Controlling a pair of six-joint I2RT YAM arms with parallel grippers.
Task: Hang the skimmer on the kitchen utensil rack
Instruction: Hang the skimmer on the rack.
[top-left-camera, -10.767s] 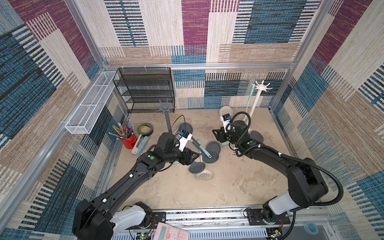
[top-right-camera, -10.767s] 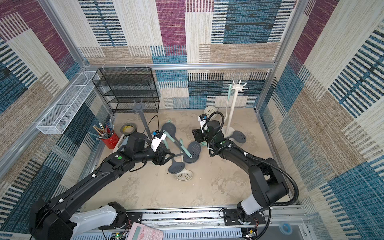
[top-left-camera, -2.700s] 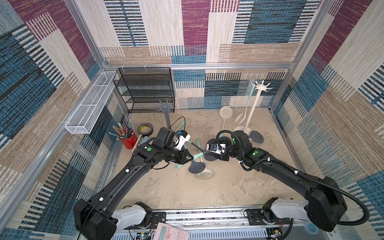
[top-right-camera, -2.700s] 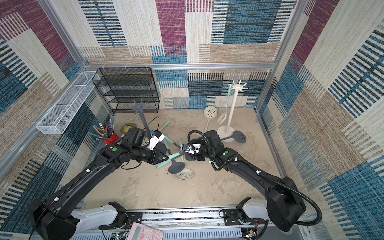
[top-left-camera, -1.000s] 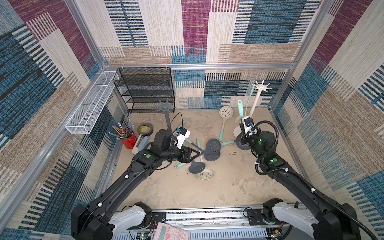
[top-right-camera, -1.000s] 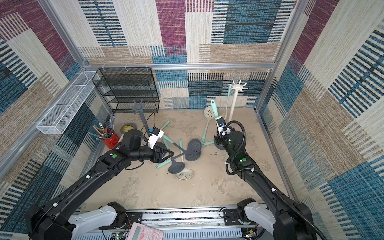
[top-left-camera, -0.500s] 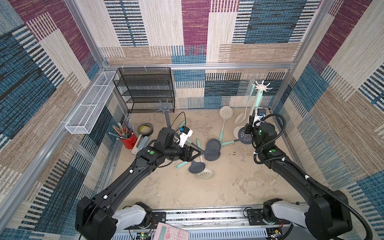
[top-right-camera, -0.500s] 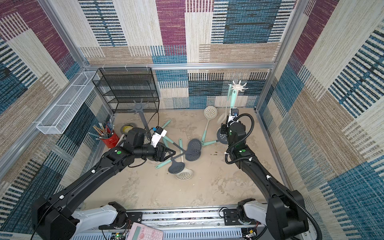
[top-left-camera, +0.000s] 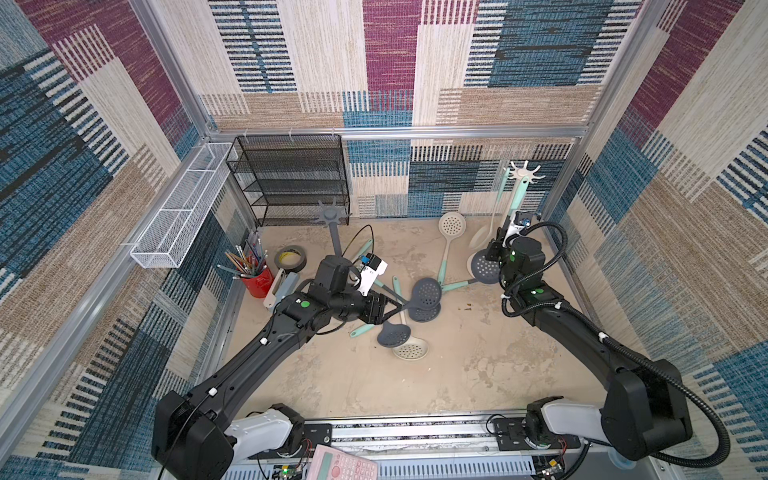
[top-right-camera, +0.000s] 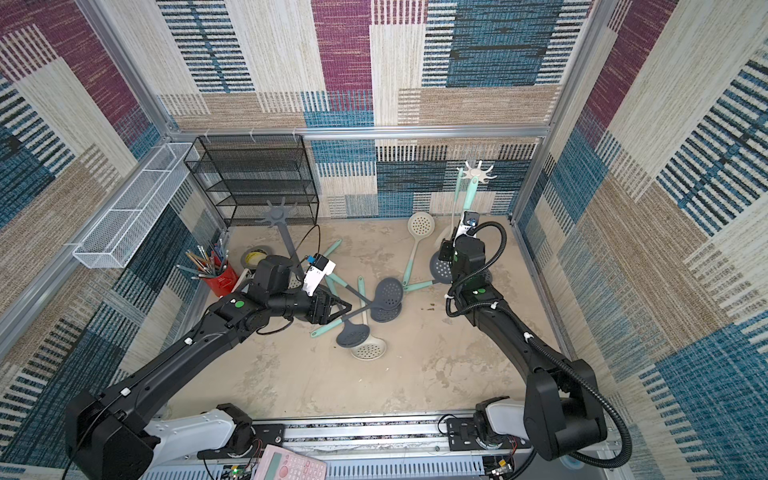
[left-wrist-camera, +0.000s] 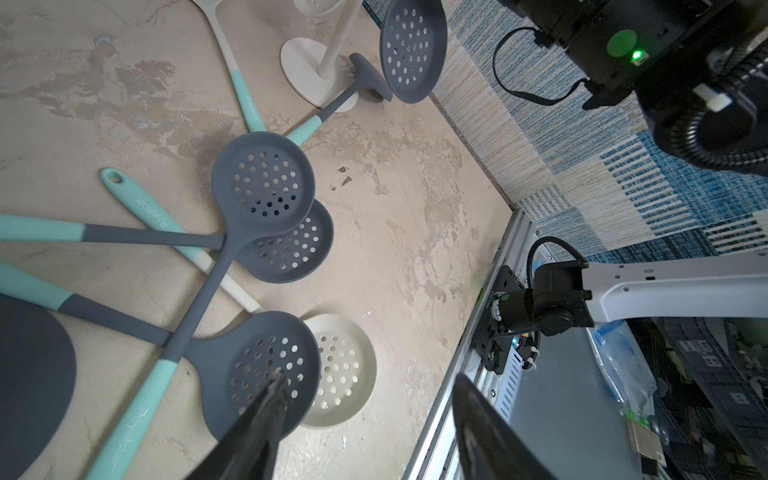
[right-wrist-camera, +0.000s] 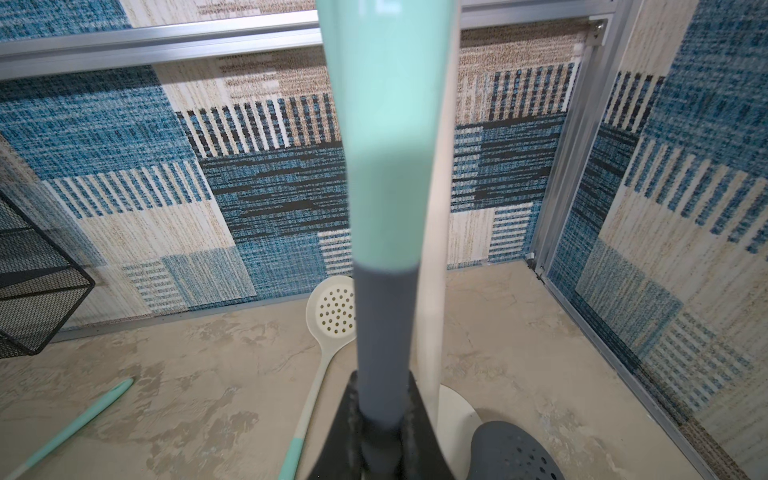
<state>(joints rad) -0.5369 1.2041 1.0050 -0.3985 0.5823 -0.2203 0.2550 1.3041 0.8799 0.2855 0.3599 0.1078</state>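
Observation:
My right gripper (right-wrist-camera: 382, 399) is shut on the grey shaft of a skimmer (right-wrist-camera: 384, 208) with a teal handle and holds it upright against the white utensil rack's pole (right-wrist-camera: 436, 249). In both top views the teal handle reaches up to the rack's hooks (top-left-camera: 524, 172) (top-right-camera: 475, 172); whether it is hooked on, I cannot tell. The skimmer's grey perforated head (top-left-camera: 484, 268) (left-wrist-camera: 413, 50) hangs in the air below the gripper. My left gripper (left-wrist-camera: 370, 386) is open and well above a pile of skimmers (top-left-camera: 426, 291), holding nothing.
Several grey and white skimmers (top-left-camera: 410, 349) lie mid-floor, one white skimmer (top-left-camera: 452, 224) farther back. A white spoon (top-left-camera: 478, 237) hangs on the white rack. A dark grey rack (top-left-camera: 332, 216), black mesh shelf (top-left-camera: 291, 178), red pencil cup (top-left-camera: 257, 282) and tape roll (top-left-camera: 291, 259) are at the left.
My right arm has carried the skimmer back and right to the white rack and raised its handle to the hooks. The left gripper stays over the pile, its jaws slightly narrower.

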